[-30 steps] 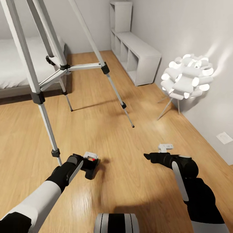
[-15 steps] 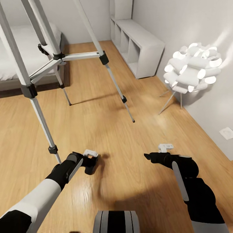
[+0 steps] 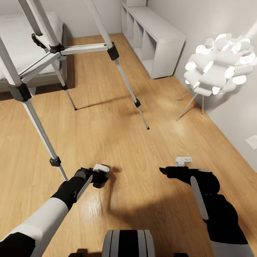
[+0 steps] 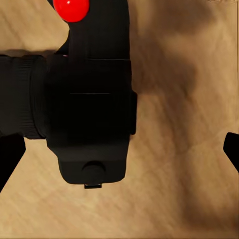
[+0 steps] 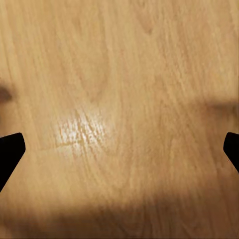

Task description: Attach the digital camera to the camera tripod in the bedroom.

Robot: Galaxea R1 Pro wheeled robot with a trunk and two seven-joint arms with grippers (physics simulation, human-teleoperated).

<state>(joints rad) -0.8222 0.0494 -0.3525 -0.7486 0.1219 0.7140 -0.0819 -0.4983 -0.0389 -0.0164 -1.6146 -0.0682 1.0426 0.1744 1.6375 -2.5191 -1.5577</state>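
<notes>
Since a second ago the whole head picture has slid, so the camera has dipped and drawn nearer; the bed and shelf now sit higher in the frame, and the digital camera [image 3: 101, 175] looks tucked closer under the left gripper [image 3: 95, 175].

Nearest, two black-and-white arms reach forward over the wood floor [image 3: 121, 142]. At the left gripper's tip sits the one digital camera, its red button showing. In the left wrist view the camera body [image 4: 89, 99] fills the space between two widely parted fingertips [image 4: 10, 157], which stand clear of its sides, so the jaws are spread and not clamped on it; whether it rests on the floor I cannot tell. The right gripper [image 3: 165, 172] hangs over bare floor, and its wrist view shows both fingertips [image 5: 10, 149] far apart with nothing between.

Beyond stands one camera tripod [image 3: 53, 50] with three silver legs, their feet on the floor. Farther right is one white floor lamp [image 3: 217, 67] by the wall, lit. At the back are one low white shelf unit [image 3: 157, 39] and one bed [image 3: 21, 43].
</notes>
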